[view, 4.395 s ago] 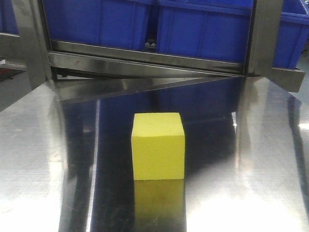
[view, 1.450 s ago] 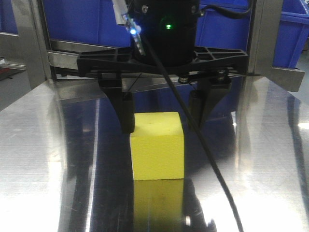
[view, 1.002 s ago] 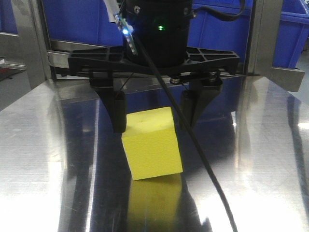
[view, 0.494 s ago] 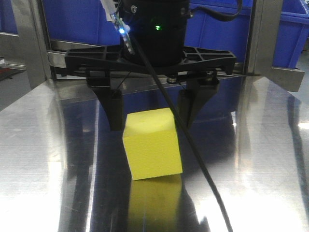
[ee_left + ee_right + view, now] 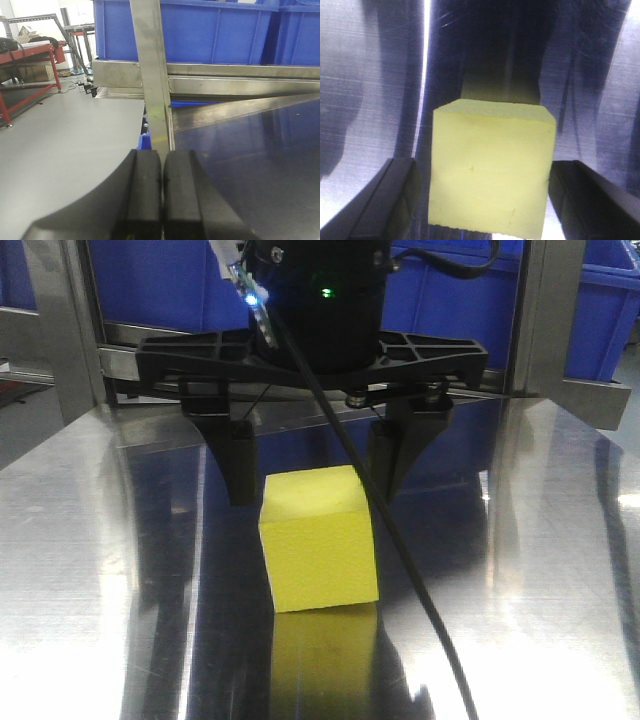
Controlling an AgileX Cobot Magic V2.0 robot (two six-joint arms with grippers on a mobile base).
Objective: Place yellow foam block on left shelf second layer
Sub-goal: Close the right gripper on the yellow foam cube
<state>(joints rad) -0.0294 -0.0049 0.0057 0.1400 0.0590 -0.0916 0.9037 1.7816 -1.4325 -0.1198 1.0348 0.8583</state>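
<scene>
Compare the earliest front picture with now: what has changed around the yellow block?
The right claw has come down over the yellow foam block, its open fingers flanking it. The block, square on the steel table at first, now leans toward the picture's left, less steeply than a second ago. Table and blue bins are unchanged.

A polished steel table [image 5: 90, 570] is carrying the yellow foam block [image 5: 320, 550], sitting slightly tilted, midway between its left and right edges. The metal is mirroring the block.
</scene>
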